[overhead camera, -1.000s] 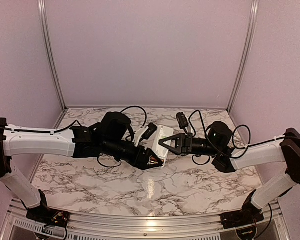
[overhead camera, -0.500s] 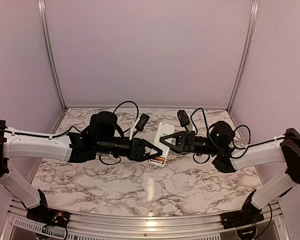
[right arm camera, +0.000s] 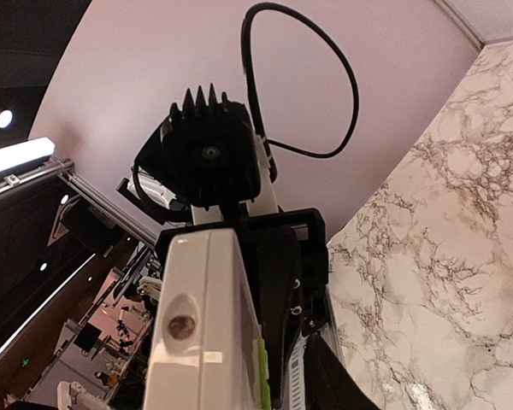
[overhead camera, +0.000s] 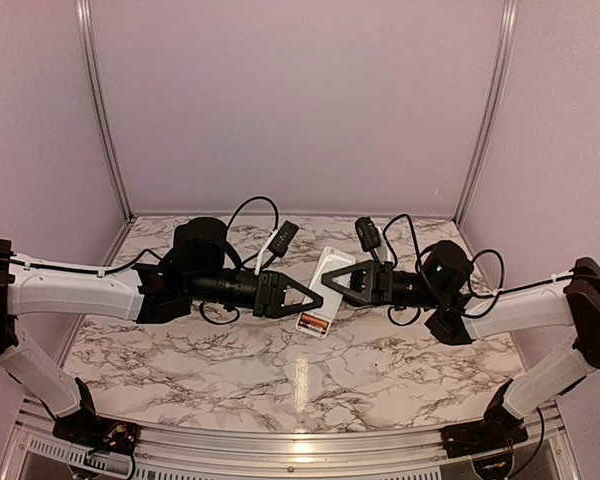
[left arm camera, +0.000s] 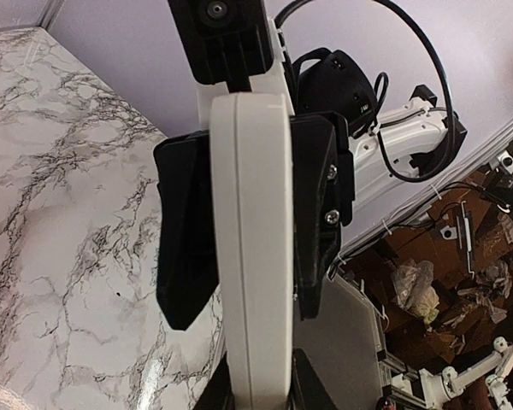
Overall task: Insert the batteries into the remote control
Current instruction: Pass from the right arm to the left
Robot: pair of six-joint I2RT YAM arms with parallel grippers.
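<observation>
Above the marble table [overhead camera: 230,360], the white remote [overhead camera: 330,260] hangs in the air between both claws, the left claw [overhead camera: 316,300] pinching it near an orange battery [overhead camera: 314,322], the right claw [overhead camera: 332,280] flanking it, grip impossible to tell.

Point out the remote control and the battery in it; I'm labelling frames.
remote control [overhead camera: 330,262]: top external view, on its white far end.
battery [overhead camera: 314,322]: top external view, on its orange-copper body in the near-end compartment.

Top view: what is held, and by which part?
The remote control is held aloft between both grippers: left gripper near its battery end, right gripper toward the other end. Which bears it cannot be told.
</observation>
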